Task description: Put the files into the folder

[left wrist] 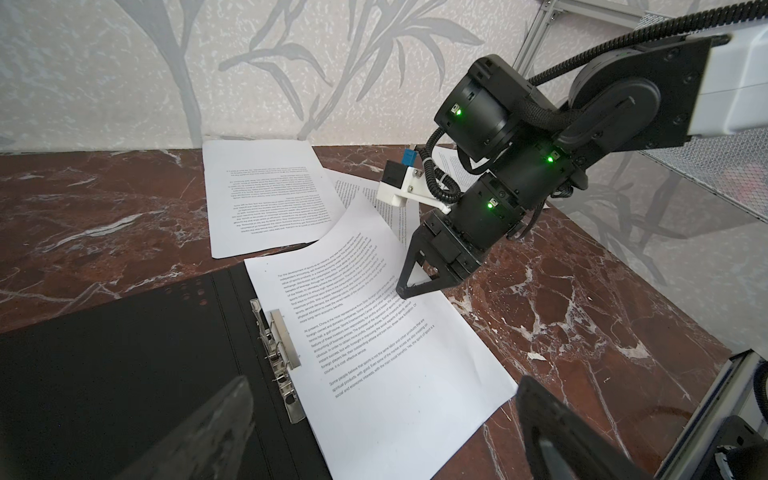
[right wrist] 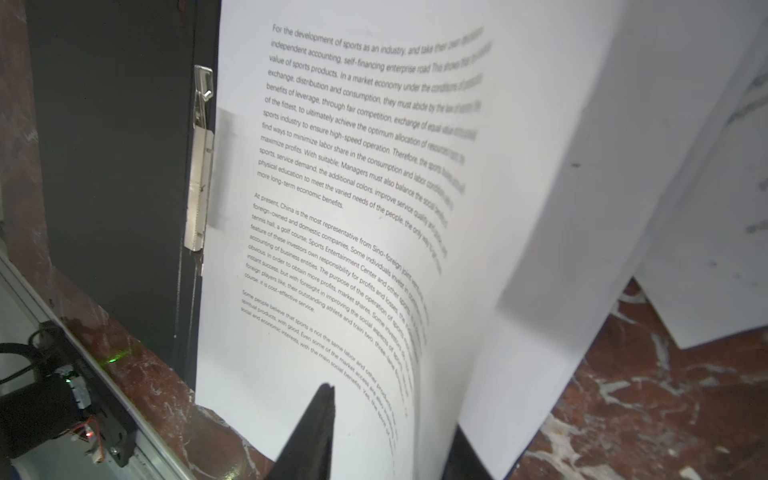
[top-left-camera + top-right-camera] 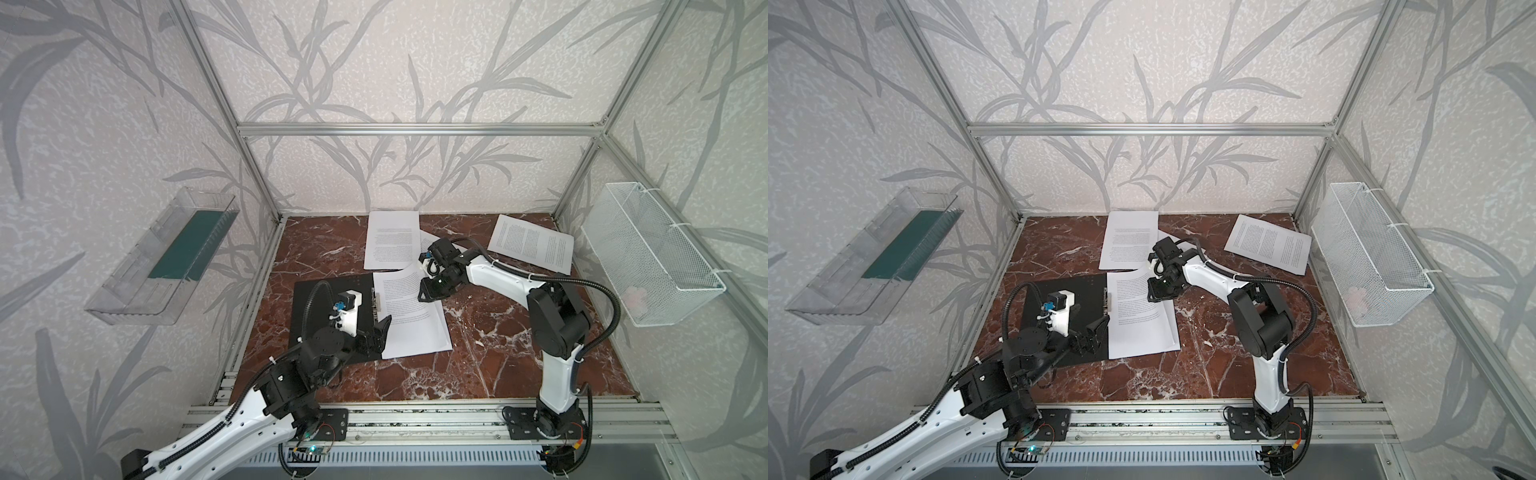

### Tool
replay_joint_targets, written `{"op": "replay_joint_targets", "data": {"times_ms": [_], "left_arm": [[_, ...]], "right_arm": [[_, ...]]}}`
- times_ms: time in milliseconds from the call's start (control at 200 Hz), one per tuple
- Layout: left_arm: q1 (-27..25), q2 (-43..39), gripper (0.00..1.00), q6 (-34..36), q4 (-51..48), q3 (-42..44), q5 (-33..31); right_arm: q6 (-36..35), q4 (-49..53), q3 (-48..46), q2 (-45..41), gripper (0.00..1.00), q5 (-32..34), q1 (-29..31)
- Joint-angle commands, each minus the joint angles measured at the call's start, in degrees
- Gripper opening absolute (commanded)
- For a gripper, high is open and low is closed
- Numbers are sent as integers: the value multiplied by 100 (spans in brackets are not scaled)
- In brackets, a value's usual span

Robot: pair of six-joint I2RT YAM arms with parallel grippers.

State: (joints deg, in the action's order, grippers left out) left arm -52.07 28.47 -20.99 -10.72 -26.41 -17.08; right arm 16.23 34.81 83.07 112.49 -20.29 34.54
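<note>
Left gripper (image 3: 376,333): above the open folder (image 1: 124,353), fingers spread wide, holding nothing.
Folder: flat on the marble table (image 3: 478,365), black inside up, clip bar (image 1: 282,345) along the spine.
Top sheet (image 3: 411,316): just beside the clip bar, far corner curled up.
Right gripper (image 1: 405,291): at that sheet's edge. Only the right wrist view shows its fingers (image 2: 316,432) parted, with paper passing between them.
Loose sheets (image 3: 390,239): near the back wall, seen in both top views.
</note>
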Motion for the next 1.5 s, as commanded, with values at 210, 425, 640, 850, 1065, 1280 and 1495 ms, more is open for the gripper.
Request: {"op": "replay_joint_targets", "data": {"times_ms": [210,425,640,850,1065,1280,1495], "left_arm": [[-13,-143,99,34,-71,-145,-348],[-7,-82,99,17,-74,-148,-427],[51,333,99,-266,110,-219,-633],[683,1845,99,-757,184,-946,107],[2270,3960,99,-1439,769,-1799,2011],[3226,6329,99,-1298,900,-3392,3376],[3808,8300,99,-1058,550,-5184,4318]], "right_arm": [[-19,-195,-228,-479,74,657,-64],[311,-832,-337,-706,82,412,-462],[657,-1615,-8,-220,83,121,-777],[760,-1670,1297,954,82,-247,-871],[905,-1421,2575,1992,79,-394,-1053],[991,-1280,3278,2650,76,-548,-1203],[1179,-1561,3336,2981,77,-788,-1370]]}}
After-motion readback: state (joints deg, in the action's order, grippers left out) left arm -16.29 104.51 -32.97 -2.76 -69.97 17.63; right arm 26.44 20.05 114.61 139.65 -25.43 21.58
